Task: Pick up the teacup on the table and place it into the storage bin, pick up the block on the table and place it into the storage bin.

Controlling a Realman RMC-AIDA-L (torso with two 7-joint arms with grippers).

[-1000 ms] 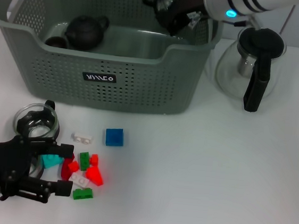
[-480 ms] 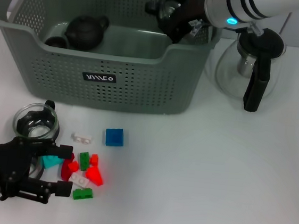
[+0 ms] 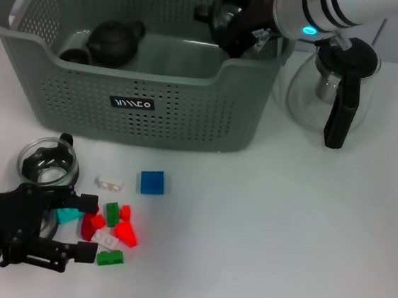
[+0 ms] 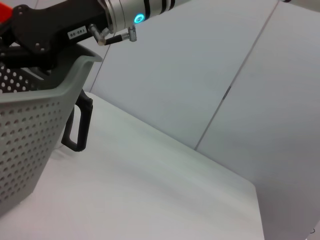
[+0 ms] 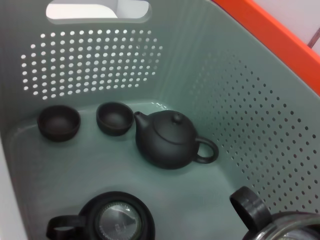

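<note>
At the near left of the desk (image 3: 284, 222) the left pincer (image 3: 77, 225) hovers, its black fingers spread wide on either side of the scatter of small blocks (image 3: 109, 225) — red, green, teal and white. It is too high to close on any of them, and nothing is gripped yet. Just behind its arm stands a glass teacup (image 3: 48, 164) in a black holder, still on the desk, and a blue block (image 3: 152, 182) lies a little to the right, apart from the pile. Farther back sits the bin (image 3: 139, 107), which already holds a dark teapot (image 3: 115, 40) and small dark cups (image 5: 59, 121) at its left end. Over the bin's far right corner the right pincer (image 3: 234, 21) reaches in from the right, carrying a glass cup in a black holder below the rim, probably to set it down inside. Whether its fingers clasp the cup tightly I cannot tell, as they are hidden behind it. To the right of the bin, on the desk, stands a glass jug (image 3: 333, 88) with a black handle — untouched.
</note>
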